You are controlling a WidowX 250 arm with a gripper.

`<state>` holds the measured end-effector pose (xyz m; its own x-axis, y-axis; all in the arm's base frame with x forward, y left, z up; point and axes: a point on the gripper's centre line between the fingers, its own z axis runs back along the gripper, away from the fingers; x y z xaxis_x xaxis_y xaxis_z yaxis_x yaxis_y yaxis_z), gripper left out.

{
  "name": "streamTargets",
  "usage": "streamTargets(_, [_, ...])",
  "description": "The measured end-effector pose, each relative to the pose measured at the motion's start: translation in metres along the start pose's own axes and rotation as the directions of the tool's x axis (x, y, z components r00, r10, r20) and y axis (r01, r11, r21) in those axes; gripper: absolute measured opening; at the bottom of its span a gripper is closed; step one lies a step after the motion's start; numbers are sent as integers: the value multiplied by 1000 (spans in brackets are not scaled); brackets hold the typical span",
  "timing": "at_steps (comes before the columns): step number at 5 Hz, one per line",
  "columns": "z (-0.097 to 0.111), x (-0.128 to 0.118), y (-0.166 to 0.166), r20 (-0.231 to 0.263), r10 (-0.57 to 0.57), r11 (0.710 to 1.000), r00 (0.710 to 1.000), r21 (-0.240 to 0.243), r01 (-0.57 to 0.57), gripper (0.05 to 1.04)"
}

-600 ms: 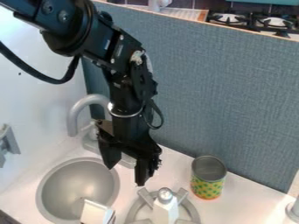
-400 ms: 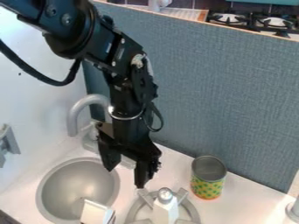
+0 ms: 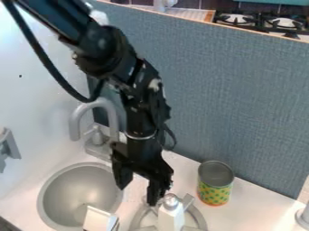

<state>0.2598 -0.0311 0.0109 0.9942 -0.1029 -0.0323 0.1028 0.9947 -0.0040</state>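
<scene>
1. Blue-grey panelling [image 3: 223, 94] runs along the back edge of the white desk [image 3: 256, 205], with a stove [image 3: 259, 20] beyond it.
2. Above the desk, the pincer [image 3: 138, 185] hangs with its fingers apart — nothing is clamped between them. One fingertip is just beside the silver cap of a white bottle [image 3: 171, 219]; I can't tell whether they touch.
3. That bottle stands upright at a grey burner ring [image 3: 199, 218], away from the desk's back edge. A can [image 3: 214, 193] is nearer that edge, while the sink [image 3: 78, 191] and faucet [image 3: 75, 122] lie towards the left edge.
4. As I judge it, lowering here could knock the bottle over, because one finger is so near its cap. A sideways swing could catch the faucet or the can.
5. Labels: the can's wrapper is patterned green and yellow — no lettering I can read, there or on the bottle.
</scene>
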Motion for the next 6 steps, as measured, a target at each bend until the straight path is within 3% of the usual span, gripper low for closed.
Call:
streamTargets(1, [-21,6,-8,-15,27,999,1000,-33,-27,1007])
streamTargets(4, [-44,29,-21,-16,-16,999,1000,-30,16,1007])
streamTargets(5, [-49,32,-31,-10,-69,992,998,-102,68,1007])
streamTargets(6, [-53,34,-31,-14,-62,994,998,-96,61,1007])
